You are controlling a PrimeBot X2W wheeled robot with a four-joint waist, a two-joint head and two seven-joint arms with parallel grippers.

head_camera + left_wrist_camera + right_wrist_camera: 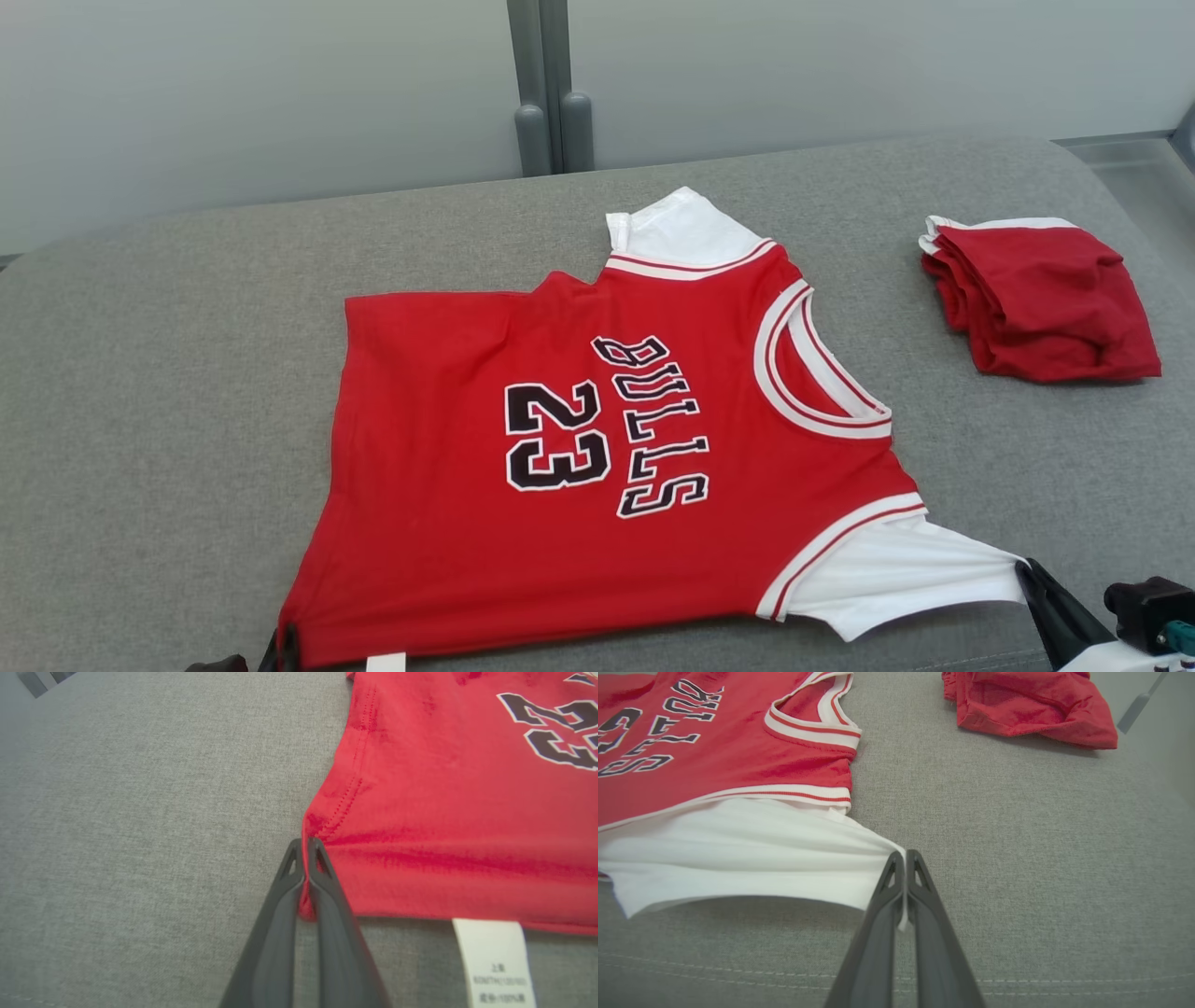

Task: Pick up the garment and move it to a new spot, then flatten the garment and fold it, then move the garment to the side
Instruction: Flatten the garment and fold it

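The garment (597,439) is a red jersey with white sleeves, printed BULLS 23 in black. It lies spread on the grey cushioned surface (168,392), neck to the right. At the near left my left gripper (285,644) is shut on the garment's red bottom hem corner (308,826), the cloth pinched between its dark fingers (280,914). My right gripper (1032,571) is shut on the tip of the near white sleeve (752,858), which is pulled taut toward it. A white care label (495,961) hangs from the hem by the left gripper.
A second red garment (1041,299), folded with a white edge, lies at the far right of the surface. A grey wall with a vertical post (551,89) stands behind. Bare grey fabric extends left of the jersey and between the two garments.
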